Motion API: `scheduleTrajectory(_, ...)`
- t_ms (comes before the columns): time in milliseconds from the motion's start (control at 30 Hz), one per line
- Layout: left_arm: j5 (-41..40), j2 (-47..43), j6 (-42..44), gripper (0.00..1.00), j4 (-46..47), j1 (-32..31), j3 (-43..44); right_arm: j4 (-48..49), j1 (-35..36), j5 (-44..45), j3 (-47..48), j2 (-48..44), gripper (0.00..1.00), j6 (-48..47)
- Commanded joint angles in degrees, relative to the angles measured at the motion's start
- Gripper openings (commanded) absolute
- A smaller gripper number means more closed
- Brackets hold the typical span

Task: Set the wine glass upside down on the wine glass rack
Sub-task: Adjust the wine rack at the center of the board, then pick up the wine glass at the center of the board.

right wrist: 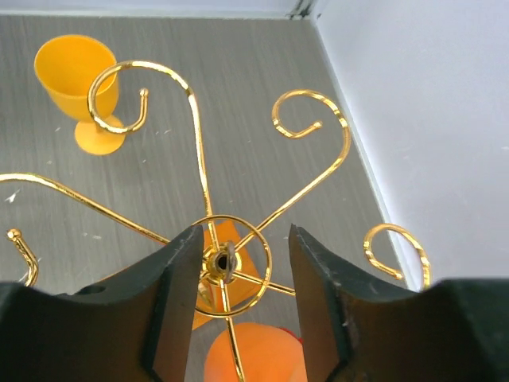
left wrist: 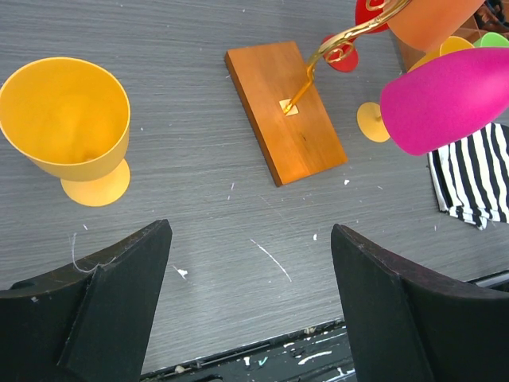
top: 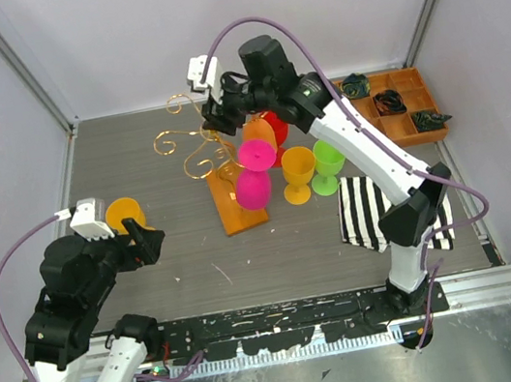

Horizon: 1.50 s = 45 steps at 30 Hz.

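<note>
- right gripper is at upper centre of the top view, directly over the top of the wine glass rack
- right claw: jaws part-open and gripping nothing. In the wrist view the rack's gold centre ring shows in the gap between the fingers
- rack: gold scroll arms fan out from the post, which stands on the wooden base at mid-table
- orange wine glass is at the rack, just below the right gripper and beside the post. Its bowl shows at the bottom edge of the right wrist view, with gold wire crossing it. I can't tell which hook carries it
- one magenta glass hangs at the rack's right side, over the base
- left gripper is at lower left of the top view, raised over the table, well apart from the rack
- left claw: jaws wide with only bare table between them
- yellow wine glass stands upright on the table, upper left of the left wrist view, just ahead of the left finger and not touching it
- yellow-orange glass and green glass stand upright right of the base
- a red glass is behind the orange one
- striped cloth lies right of centre
- wooden tray is at upper right
</note>
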Motion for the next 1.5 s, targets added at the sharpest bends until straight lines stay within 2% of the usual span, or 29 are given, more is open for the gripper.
scheduleTrajectory(0, 0.34, -0.76, 0.50, 0.88, 1.40, 0.10, -0.22, 11.39, 0.02, 4.76, -1.73, -7.96, 0.55, 6.69)
scheduleTrajectory(133, -1.49, -1.10, 0.57, 0.88, 1.24, 0.16, 0.17, 18.49, -0.01, 8.96, -7.91, -14.33, 0.57, 10.60)
scheduleTrajectory(300, -5.44, 0.70, -0.30, 0.88, -1.08, 0.10, 1.86, 27.39, -0.02, 14.77, -22.40, -26.45, 0.62, 16.36)
scheduleTrajectory(467, -9.77, 1.72, -1.45, 0.88, -3.07, 0.14, 3.31, 30.35, -0.01, 22.85, -35.19, -38.28, 0.65, 21.85)
scheduleTrajectory(733, -11.08, 1.90, -1.96, 0.88, -3.32, 0.17, 3.38, 29.88, -0.05, 34.64, -54.93, -54.03, 0.68, 33.31)
scheduleTrajectory(933, -11.12, 2.23, -2.00, 0.88, -3.64, 0.11, 3.69, 26.87, 0.00, 37.38, -66.82, -65.61, 0.68, 39.21)
scheduleTrajectory(1067, -11.01, 2.51, -1.96, 0.88, -3.62, 0.10, 4.03, 22.56, -0.01, 44.38, -73.62, -70.29, 0.68, 44.32)
scheduleTrajectory(1133, -10.99, 2.68, -1.96, 0.88, -3.58, 0.16, 3.99, 22.54, -0.02, 45.16, -77.90, -72.25, 0.68, 46.63)
scheduleTrajectory(1233, -10.62, 2.89, -1.98, 0.88, -3.56, 0.10, 3.92, 28.84, 0.00, 42.64, -86.22, -74.51, 0.69, 48.00)
scheduleTrajectory(1467, -10.96, 1.18, -1.82, 0.88, -3.24, 0.15, 2.06, 56.59, 0.02, 41.30, -106.08, -75.57, 0.71, 46.14)
